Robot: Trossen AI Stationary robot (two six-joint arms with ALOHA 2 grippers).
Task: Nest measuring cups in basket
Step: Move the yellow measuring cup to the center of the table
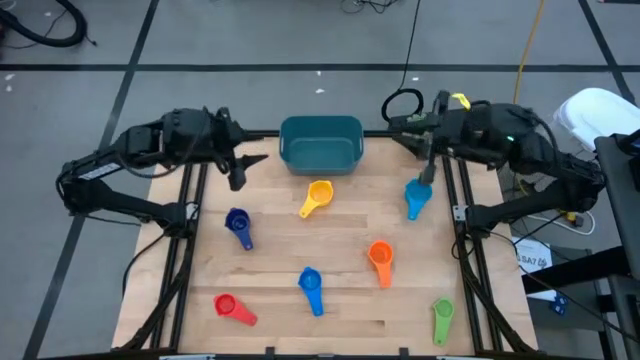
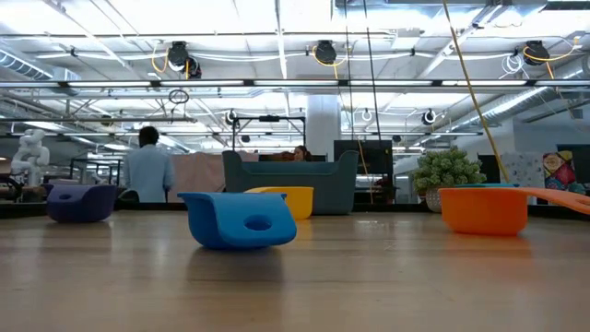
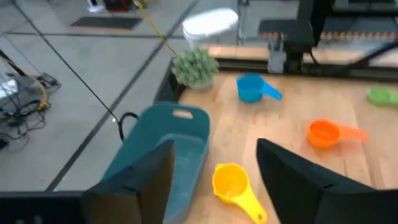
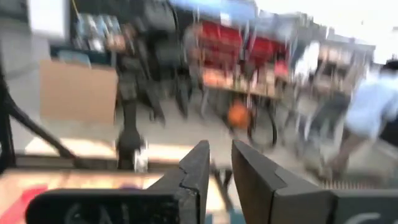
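Note:
The teal basket [image 1: 320, 143] stands at the table's far middle. Several cups lie apart on the table: yellow [image 1: 316, 196], light blue [image 1: 416, 197], dark blue [image 1: 239, 226], orange [image 1: 381, 258], mid blue [image 1: 311, 288], red [image 1: 233, 308] and green [image 1: 442, 318]. My left gripper [image 1: 245, 165] is open and empty, left of the basket; its wrist view [image 3: 214, 149] looks over the basket [image 3: 168, 149] and the yellow cup [image 3: 233, 183]. My right gripper [image 1: 427, 170] is slightly open and empty, just beyond the light blue cup; its fingers also show in its wrist view [image 4: 225, 152].
A spiky green plant ball [image 3: 194, 66] sits at the table's far right corner, beyond the light blue cup [image 3: 254, 87]. Black frame rails run along the table's left and right sides. In the low view, people stand in the room behind the table.

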